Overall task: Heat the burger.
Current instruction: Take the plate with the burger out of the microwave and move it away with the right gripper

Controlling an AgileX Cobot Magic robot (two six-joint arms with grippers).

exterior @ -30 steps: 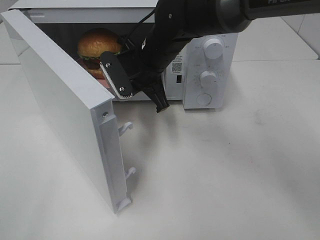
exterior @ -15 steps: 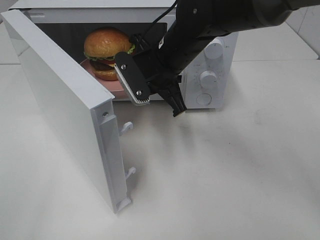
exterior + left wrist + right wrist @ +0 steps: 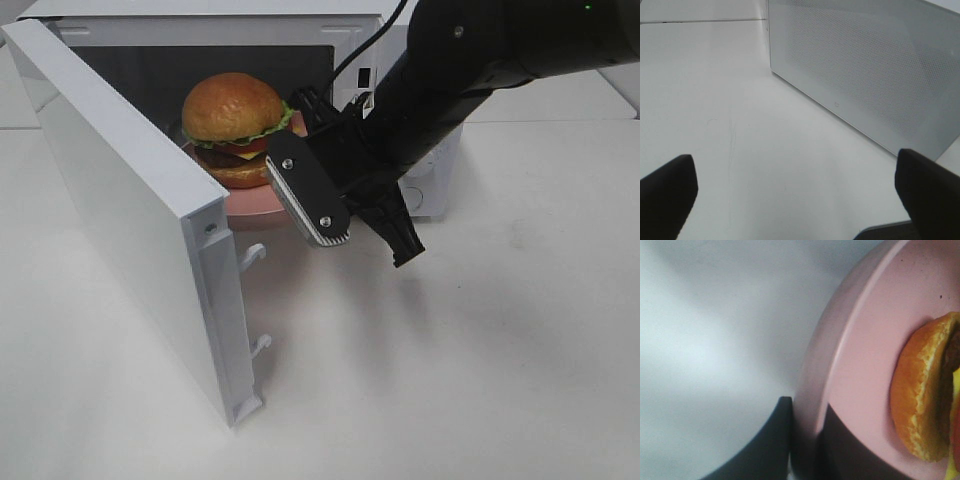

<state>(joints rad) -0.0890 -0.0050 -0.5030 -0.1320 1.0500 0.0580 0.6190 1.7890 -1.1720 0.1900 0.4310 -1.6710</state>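
The burger [image 3: 235, 125] sits upright on a pink plate [image 3: 250, 203], at the open microwave's [image 3: 200, 20] doorway.

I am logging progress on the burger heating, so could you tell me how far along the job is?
Done: the door stands open and the burger sits on its plate. In hand: the right gripper is shut on the plate's rim, with the plate at the mouth of the microwave. Left: the door is not yet shut; whether heating has happened cannot be told from here.

Burger [image 3: 235, 125] on plate [image 3: 262, 203], at microwave [image 3: 200, 20] mouth.
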